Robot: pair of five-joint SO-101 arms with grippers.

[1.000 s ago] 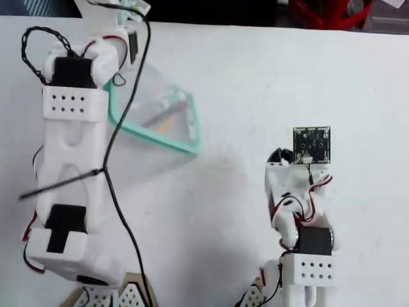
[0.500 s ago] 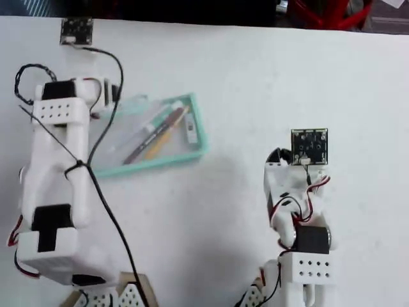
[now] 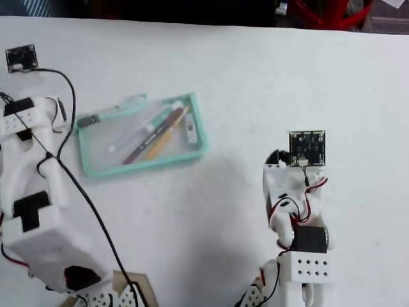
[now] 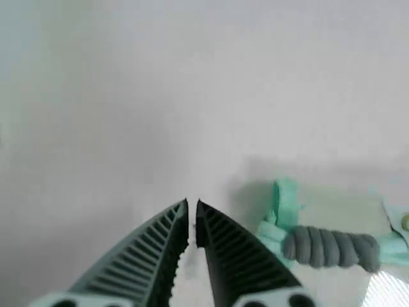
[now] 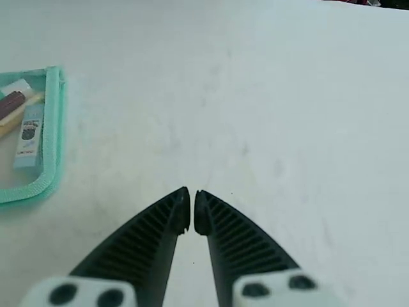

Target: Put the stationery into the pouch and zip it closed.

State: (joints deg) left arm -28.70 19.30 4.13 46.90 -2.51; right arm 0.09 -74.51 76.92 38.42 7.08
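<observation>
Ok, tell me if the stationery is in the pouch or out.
In. The pens and eraser lie inside the teal edge of the pouch, seen through its clear side.

Pouch (image 3: 102, 150) flat on table (image 3: 255, 70), between my two arms. Pens (image 3: 153, 135) and eraser (image 3: 190, 133) inside it, eraser at end toward my right pincer (image 5: 192, 211). Zip pull (image 4: 329, 248) at opposite end, just beside my left pincer (image 4: 192, 208).

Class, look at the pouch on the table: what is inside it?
Through its clear face, the pouch holds a white pen, a brown pen, a yellow pencil and a small white block. Anything beneath them is hidden.
</observation>
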